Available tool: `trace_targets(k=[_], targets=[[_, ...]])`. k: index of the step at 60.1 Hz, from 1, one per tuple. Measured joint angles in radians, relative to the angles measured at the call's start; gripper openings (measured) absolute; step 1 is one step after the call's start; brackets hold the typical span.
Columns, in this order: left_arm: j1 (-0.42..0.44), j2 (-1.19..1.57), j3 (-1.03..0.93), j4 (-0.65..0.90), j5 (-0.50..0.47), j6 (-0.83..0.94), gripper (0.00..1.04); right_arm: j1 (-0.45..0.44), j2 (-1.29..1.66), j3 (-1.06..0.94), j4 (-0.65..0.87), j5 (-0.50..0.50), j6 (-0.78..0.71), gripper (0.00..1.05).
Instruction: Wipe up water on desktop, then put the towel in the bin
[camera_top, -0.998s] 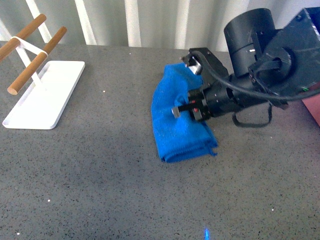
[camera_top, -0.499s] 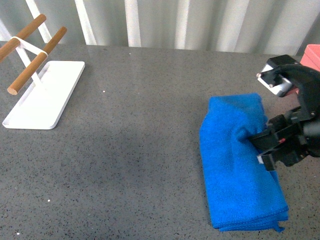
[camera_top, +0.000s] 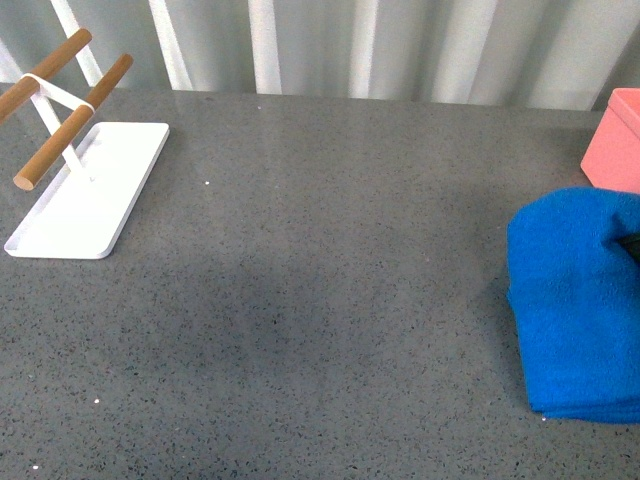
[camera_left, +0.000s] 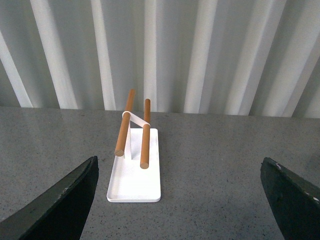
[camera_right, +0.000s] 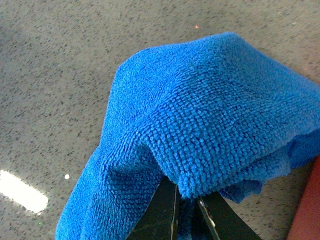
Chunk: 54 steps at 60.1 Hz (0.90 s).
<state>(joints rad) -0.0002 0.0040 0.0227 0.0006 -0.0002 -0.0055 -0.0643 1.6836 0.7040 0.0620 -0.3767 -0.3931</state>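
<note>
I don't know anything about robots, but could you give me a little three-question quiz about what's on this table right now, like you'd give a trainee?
1. True or false: the towel is already inside the bin.
2. What is the right gripper shut on? A) the towel B) a cup C) nothing
3. Fill in the blank: in the front view, the white tray stands at the far ___ of the desktop.

Key: 1 false, the towel is outside the bin, in front of it. 2 A, the fingers pinch a fold of the cloth. 3 left.
</note>
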Motion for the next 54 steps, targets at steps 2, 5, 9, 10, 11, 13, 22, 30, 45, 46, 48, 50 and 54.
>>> trace_targets(k=[2, 5, 9, 10, 11, 13, 22, 30, 45, 46, 48, 50, 54], targets=[[0.000, 0.000, 0.000, 0.000, 0.000, 0.000, 0.98, 0.002, 0.006, 0.021, 0.000, 0.000, 0.000, 0.03], [0.000, 0.000, 0.000, 0.000, 0.000, 0.000, 0.98, 0.012, 0.015, 0.057, 0.000, 0.000, 0.001, 0.03], [0.000, 0.000, 0.000, 0.000, 0.000, 0.000, 0.98, 0.027, 0.025, 0.093, -0.001, 0.001, 0.002, 0.03], [0.000, 0.000, 0.000, 0.000, 0.000, 0.000, 0.98, 0.033, 0.027, 0.106, -0.002, 0.002, 0.003, 0.03], [0.000, 0.000, 0.000, 0.000, 0.000, 0.000, 0.98, 0.036, 0.029, 0.113, -0.003, 0.004, 0.004, 0.03], [0.000, 0.000, 0.000, 0.000, 0.000, 0.000, 0.98, 0.045, 0.032, 0.135, -0.006, 0.009, 0.005, 0.03], [0.000, 0.000, 0.000, 0.000, 0.000, 0.000, 0.98, 0.079, 0.043, 0.267, -0.043, 0.031, 0.019, 0.03], [0.000, 0.000, 0.000, 0.000, 0.000, 0.000, 0.98, 0.079, 0.039, 0.411, -0.090, 0.043, 0.034, 0.03], [0.000, 0.000, 0.000, 0.000, 0.000, 0.000, 0.98, -0.061, -0.026, 0.620, -0.175, 0.031, 0.050, 0.03], [0.000, 0.000, 0.000, 0.000, 0.000, 0.000, 0.98, -0.070, -0.030, 0.623, -0.177, 0.030, 0.050, 0.03], [0.000, 0.000, 0.000, 0.000, 0.000, 0.000, 0.98, -0.100, -0.041, 0.629, -0.185, 0.026, 0.050, 0.03], [0.000, 0.000, 0.000, 0.000, 0.000, 0.000, 0.98, -0.142, -0.053, 0.631, -0.193, 0.019, 0.050, 0.03], [0.000, 0.000, 0.000, 0.000, 0.000, 0.000, 0.98, -0.215, -0.062, 0.629, -0.200, 0.009, 0.050, 0.03]])
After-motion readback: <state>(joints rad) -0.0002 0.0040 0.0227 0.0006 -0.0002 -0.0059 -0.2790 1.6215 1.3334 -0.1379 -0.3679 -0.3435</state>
